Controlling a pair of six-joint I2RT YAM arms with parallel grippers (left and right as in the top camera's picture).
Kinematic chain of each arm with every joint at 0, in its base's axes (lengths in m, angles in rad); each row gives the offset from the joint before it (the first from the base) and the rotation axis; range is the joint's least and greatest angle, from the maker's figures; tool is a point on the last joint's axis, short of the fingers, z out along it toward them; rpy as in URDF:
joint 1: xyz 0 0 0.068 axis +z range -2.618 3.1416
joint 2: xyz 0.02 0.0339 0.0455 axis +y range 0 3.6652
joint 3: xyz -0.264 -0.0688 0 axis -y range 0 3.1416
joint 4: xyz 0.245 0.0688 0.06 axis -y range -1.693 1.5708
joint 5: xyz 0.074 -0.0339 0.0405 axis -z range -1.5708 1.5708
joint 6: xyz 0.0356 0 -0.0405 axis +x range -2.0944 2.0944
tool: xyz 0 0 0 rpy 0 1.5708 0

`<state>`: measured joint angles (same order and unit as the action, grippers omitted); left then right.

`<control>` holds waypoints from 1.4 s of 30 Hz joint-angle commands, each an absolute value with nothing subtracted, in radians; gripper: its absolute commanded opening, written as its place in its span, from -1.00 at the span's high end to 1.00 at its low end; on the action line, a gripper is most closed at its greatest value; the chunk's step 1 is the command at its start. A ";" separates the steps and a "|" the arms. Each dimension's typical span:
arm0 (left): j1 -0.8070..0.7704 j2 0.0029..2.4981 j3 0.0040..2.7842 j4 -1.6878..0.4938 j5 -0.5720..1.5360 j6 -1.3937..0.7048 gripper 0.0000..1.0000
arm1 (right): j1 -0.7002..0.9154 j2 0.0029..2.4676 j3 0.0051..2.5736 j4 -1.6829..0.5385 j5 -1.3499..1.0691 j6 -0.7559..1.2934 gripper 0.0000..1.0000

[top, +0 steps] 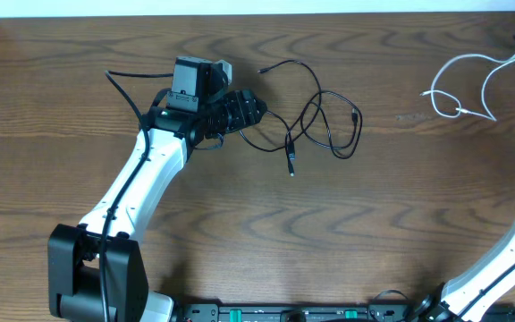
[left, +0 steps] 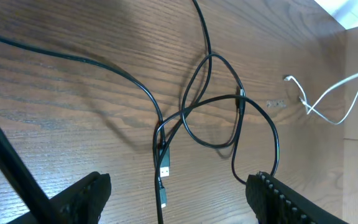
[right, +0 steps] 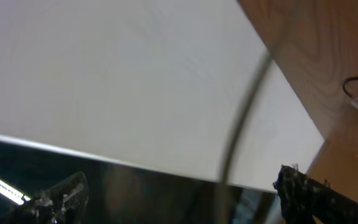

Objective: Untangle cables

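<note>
**A:** The left gripper [left: 179,182] was spread wide and clamped nothing, its fingers sitting at the bottom corners of the wrist view. The thin black cable [left: 164,163] lay in crossed loops on the brown wood-grain table [top: 240,233], with one small plug end lying between those fingers.

**B:** From overhead, that thin black cable [top: 291,148] sat centre-top of the frame, just right of the left gripper [top: 256,109]. I couldn't tell whether the fingertips touched it there.

**A:** And the thin white cable [top: 460,112]?

**B:** It was in the upper right, well apart from the black one. Its far end ran out of the frame edge.

**A:** What about the right gripper [right: 180,177]?

**B:** The jaws were far apart, but the view was badly blurred. A grey strand crossed between them, too smeared to name. Behind it was a pale white surface [right: 104,81], with wood only at the right. Overhead, the white right arm [top: 494,264] was cut off at the lower right edge.
</note>
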<state>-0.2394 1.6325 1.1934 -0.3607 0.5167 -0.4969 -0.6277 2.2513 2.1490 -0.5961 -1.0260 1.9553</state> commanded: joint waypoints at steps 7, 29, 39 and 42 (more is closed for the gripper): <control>-0.244 1.633 1.201 -0.366 0.504 -0.491 -0.48 | -0.643 2.250 2.151 -1.177 -0.726 1.477 -0.76; -0.257 1.637 1.201 -0.351 0.469 -0.500 -0.49 | -0.577 2.249 2.151 -1.192 -0.915 0.078 -0.99; -0.273 1.644 1.201 -0.343 0.451 -0.509 -0.48 | -0.192 2.234 2.151 -1.302 -0.701 -0.166 -0.97; -0.260 1.644 1.201 -0.352 0.447 -0.509 -0.48 | -0.094 2.234 2.151 -1.282 -0.629 -0.166 -0.99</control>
